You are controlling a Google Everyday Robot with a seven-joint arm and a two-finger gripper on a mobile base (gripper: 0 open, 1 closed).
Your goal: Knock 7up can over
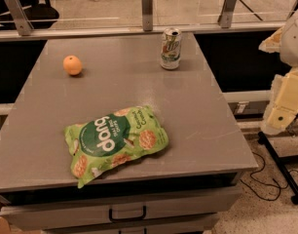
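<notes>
The 7up can (171,48) stands upright near the far edge of the grey table (188,130), right of the middle. It is white-silver with green markings and a silver top. My gripper (284,106) shows as cream-coloured parts at the right edge of the view. It hangs off the table's right side, well to the right of the can and nearer to me than it. It touches nothing.
A green chip bag (115,141) lies flat at the front middle of the table. A round orange fruit (72,65) sits at the far left. A glass railing with metal posts (147,8) runs behind the table. A drawer with a handle (127,212) is below the front edge. A black stand and cables (280,172) are on the floor to the right.
</notes>
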